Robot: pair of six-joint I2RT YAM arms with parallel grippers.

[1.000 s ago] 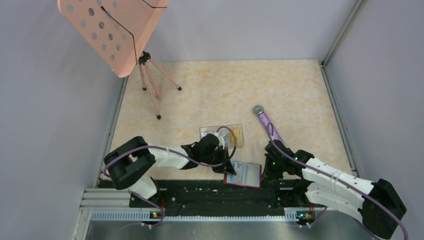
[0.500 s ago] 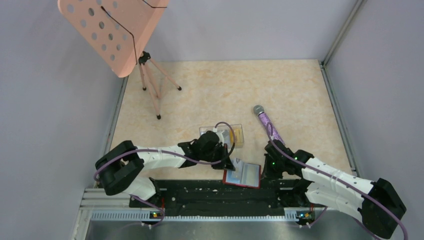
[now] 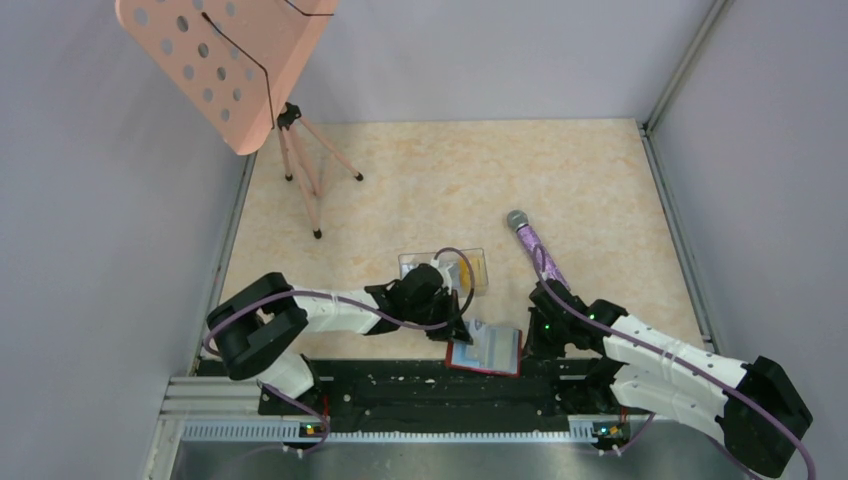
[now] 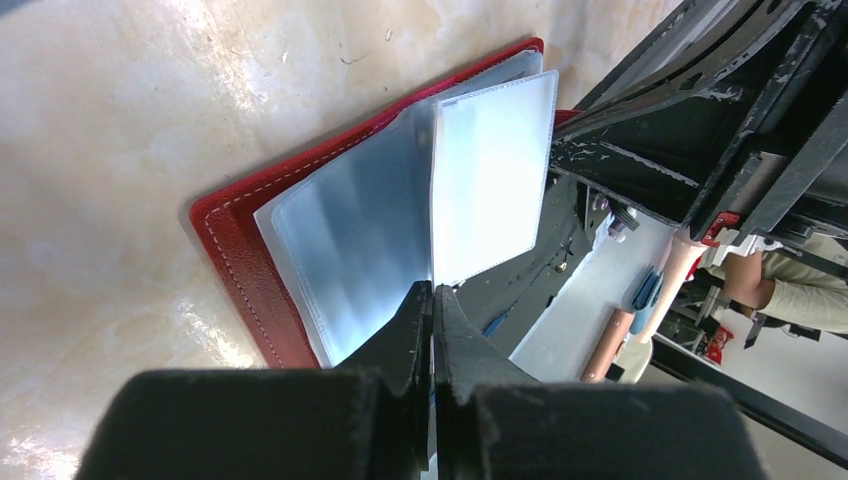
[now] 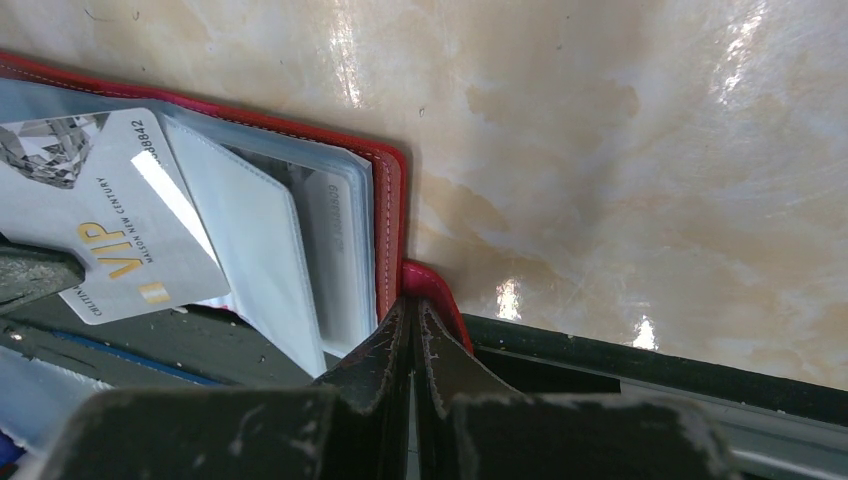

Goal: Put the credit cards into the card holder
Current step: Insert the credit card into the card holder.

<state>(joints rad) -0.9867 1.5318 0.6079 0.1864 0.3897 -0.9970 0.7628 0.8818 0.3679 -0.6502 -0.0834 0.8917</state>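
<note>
Beige tabletop (image 3: 450, 170): left gripper (image 4: 432, 292) apparently pinches card (image 5: 110, 215), right gripper (image 5: 412, 310) pinches holder (image 5: 392, 230).

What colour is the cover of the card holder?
Red, with pale stitching along its edge; the card holder shows best in the left wrist view.

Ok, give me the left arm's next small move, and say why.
Probably ease the left gripper forward and down, so the white VIP card slides into one of the clear sleeves. The card is pinched by one edge above the open red card holder and does not look tucked in yet. The right gripper is shut on the holder's red edge, pinning it.
</note>
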